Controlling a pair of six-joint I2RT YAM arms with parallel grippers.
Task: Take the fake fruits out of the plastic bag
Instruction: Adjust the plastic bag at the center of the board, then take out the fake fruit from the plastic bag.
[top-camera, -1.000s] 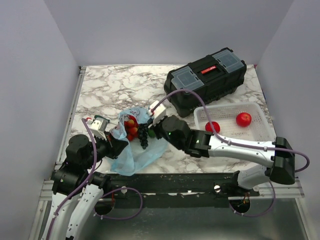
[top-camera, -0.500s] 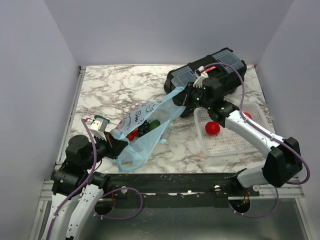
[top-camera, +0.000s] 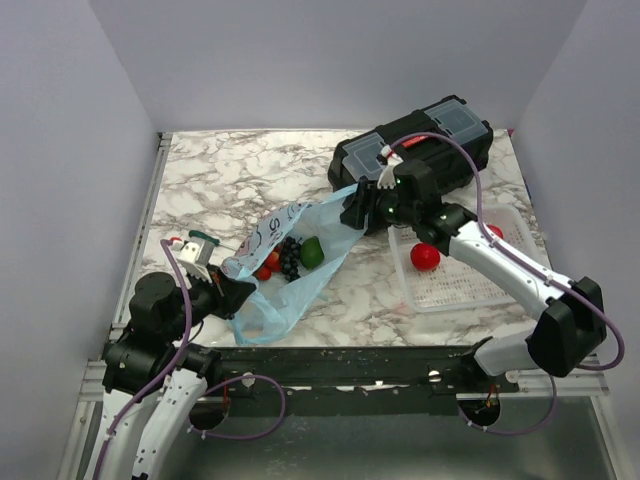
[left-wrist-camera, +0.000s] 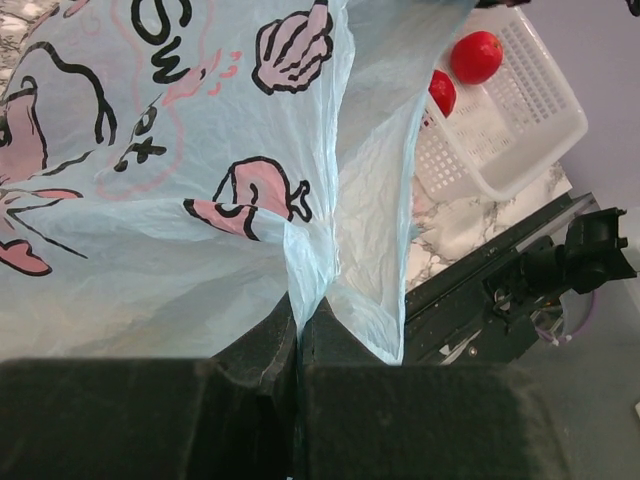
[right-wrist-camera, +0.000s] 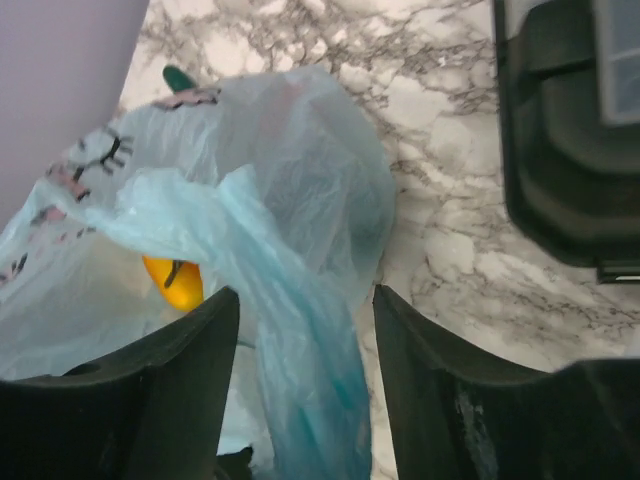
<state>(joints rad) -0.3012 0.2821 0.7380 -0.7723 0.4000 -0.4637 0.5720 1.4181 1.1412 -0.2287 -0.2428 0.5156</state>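
Observation:
The light-blue plastic bag lies stretched across the marble between both arms. Through its open mouth show fake fruits: a green one, dark grapes and a red one. My left gripper is shut on the bag's near-left edge; in the left wrist view its jaws pinch a fold of the bag. My right gripper hovers at the bag's far end, open. A loose fold of the bag hangs between its spread fingers. A yellow-orange fruit shows through the film.
A black toolbox stands just behind the right gripper, also in the right wrist view. A white mesh basket at the right holds two red fruits, seen too from the left wrist.
The right gripper left the bag's mouth, pulled the bag's far edge toward the toolbox, then opened. The bag has sagged slightly. The left gripper kept its grip and place.

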